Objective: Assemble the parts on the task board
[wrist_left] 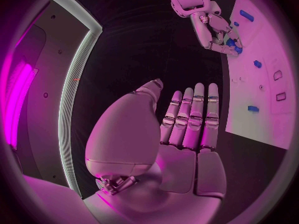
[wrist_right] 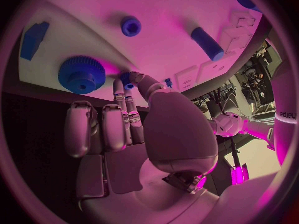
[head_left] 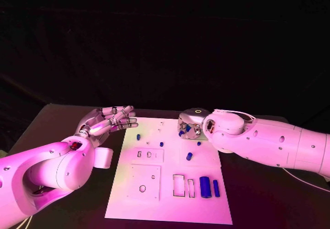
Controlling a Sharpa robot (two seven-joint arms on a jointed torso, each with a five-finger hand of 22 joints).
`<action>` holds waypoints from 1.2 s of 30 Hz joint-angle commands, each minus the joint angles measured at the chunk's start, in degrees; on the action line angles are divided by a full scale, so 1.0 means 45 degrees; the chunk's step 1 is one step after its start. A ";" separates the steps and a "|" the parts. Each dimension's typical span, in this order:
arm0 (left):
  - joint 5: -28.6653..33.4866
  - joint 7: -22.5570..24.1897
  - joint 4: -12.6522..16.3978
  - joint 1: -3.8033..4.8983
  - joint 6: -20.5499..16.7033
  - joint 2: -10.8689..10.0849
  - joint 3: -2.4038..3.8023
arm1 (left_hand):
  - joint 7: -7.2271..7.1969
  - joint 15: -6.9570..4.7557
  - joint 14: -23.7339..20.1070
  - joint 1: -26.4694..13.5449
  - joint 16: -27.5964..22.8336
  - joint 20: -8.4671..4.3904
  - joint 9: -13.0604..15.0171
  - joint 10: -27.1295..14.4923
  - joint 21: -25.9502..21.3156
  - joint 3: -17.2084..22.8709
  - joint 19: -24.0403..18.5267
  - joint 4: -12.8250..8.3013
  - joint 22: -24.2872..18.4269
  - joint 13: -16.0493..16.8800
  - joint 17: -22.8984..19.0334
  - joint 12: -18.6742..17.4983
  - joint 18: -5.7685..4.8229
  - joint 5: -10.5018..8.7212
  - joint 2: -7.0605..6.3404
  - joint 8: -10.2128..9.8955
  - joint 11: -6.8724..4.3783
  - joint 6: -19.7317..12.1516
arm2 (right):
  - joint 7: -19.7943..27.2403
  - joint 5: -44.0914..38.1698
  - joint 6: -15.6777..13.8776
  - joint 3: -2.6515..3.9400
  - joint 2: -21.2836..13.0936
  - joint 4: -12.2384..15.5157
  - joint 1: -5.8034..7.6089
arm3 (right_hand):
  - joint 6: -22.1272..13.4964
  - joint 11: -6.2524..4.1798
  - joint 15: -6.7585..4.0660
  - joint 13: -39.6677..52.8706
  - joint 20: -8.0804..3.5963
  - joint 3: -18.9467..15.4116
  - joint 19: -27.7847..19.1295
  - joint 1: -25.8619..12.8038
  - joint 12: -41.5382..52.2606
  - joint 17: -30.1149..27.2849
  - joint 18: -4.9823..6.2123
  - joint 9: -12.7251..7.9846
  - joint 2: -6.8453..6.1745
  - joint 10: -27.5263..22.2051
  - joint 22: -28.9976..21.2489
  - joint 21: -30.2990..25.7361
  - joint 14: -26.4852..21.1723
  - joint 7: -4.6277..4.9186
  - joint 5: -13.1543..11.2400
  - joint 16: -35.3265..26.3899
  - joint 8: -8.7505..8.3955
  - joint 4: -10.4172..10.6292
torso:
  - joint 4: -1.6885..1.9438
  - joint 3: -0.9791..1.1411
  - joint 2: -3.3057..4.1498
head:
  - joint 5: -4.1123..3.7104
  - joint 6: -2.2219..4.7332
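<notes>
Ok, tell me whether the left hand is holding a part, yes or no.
No: in the left wrist view the left hand lies flat with its fingers stretched out and nothing in them, off the task board.

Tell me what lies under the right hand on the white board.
Under the silver right hand, the white task board carries a blue toothed gear, and the fingertips pinch a small blue peg. In the head view the hand covers that spot, hiding anything else beneath it.
</notes>
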 commanded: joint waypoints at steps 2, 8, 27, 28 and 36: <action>0.0009 0.0036 -0.0002 0.0028 0.0223 0.0000 0.0013 | 0.0088 0.0010 -0.0083 0.0142 -0.0093 0.0000 -0.0016 0.0016 0.0065 0.0004 0.0080 -0.0069 0.0015 -0.0012 0.0001 -0.0068 0.0241 -0.0041 0.0014 -0.0063 0.0081 0.0018 | 0.0247 0.0119 -0.1373 0.0004 -0.0086 0.0179 -0.0019 | 0.0199 -0.0134 -0.0143 0.0107 -0.0017 0.0163 0.0114 0.0285 0.0042 -0.0025 -0.0183 0.0195 0.0151 0.0306 0.0222 0.0160 0.0672 -0.0068 -0.0071 0.0083 0.0115 -0.0024 | 0.0021 -0.0006 0.0017 | -0.0034 0.0050; 0.0009 0.0025 -0.0049 0.0029 0.0233 -0.0008 0.0013 | 0.0088 0.0010 -0.0083 0.0142 -0.0093 0.0000 -0.0016 0.0016 0.0065 0.0004 0.0080 -0.0069 0.0015 -0.0012 0.0001 -0.0068 0.0241 -0.0041 0.0014 -0.0063 0.0081 0.0018 | 0.0058 0.0166 -0.2292 0.0058 -0.0058 0.0347 -0.0009 | 0.0224 -0.0153 -0.0159 0.0125 -0.0041 0.0217 0.0130 0.0237 0.0008 0.0020 -0.0199 0.0270 0.0092 0.0351 0.0330 0.0235 0.0669 -0.0090 -0.0207 0.0148 0.0135 -0.0008 | 0.0011 -0.0018 0.0022 | 0.0022 0.0196; 0.0009 -0.0078 -0.0150 0.0041 0.0294 0.0125 0.0013 | 0.0094 0.0014 -0.0083 0.0160 -0.0108 -0.0001 -0.0019 0.0001 0.0082 0.0007 0.0069 -0.0077 0.0022 -0.0014 0.0004 -0.0099 0.0239 -0.0043 0.0024 -0.0091 0.0087 0.0001 | 0.0096 0.0470 -0.3009 0.0113 0.1859 -0.1481 0.0041 | -0.0017 -0.0012 -0.0056 0.0055 0.0015 0.0584 0.0189 0.0171 -0.0329 0.0126 -0.0255 0.0432 -0.0086 0.0060 0.0702 0.0479 0.0657 0.0039 -0.0219 0.0341 -0.0004 -0.0013 | 0.0118 -0.0066 0.0067 | 0.0011 0.0277; 0.0009 -0.0080 -0.0153 0.0041 0.0296 0.0131 0.0013 | 0.0094 0.0014 -0.0083 0.0160 -0.0108 -0.0001 -0.0019 0.0001 0.0082 0.0007 0.0069 -0.0077 0.0022 -0.0014 0.0004 -0.0099 0.0239 -0.0043 0.0024 -0.0091 0.0087 0.0001 | 0.0111 0.0490 -0.2995 0.0113 0.1925 -0.1564 0.0039 | -0.0017 -0.0012 -0.0056 0.0055 0.0015 0.0584 0.0189 0.0171 -0.0329 0.0126 -0.0255 0.0432 -0.0086 0.0060 0.0702 0.0479 0.0657 0.0039 -0.0219 0.0341 -0.0004 -0.0013 | 0.0115 -0.0075 0.0069 | 0.0023 0.0286; 0.0009 -0.0103 -0.0207 0.0043 0.0313 0.0201 0.0012 | 0.0099 0.0020 -0.0091 0.0166 -0.0123 -0.0001 -0.0020 -0.0014 0.0091 0.0004 0.0059 -0.0080 0.0026 -0.0016 0.0003 -0.0121 0.0237 -0.0045 0.0024 -0.0108 0.0093 -0.0011 | 0.0169 0.0542 -0.2909 0.0109 0.2323 -0.2094 0.0001 | -0.0030 -0.0003 -0.0046 0.0047 0.0025 0.0602 0.0183 0.0159 -0.0343 0.0152 -0.0255 0.0442 -0.0098 0.0047 0.0708 0.0482 0.0659 0.0047 -0.0241 0.0365 -0.0011 -0.0008 | 0.0133 -0.0077 0.0087 | 0.0015 0.0296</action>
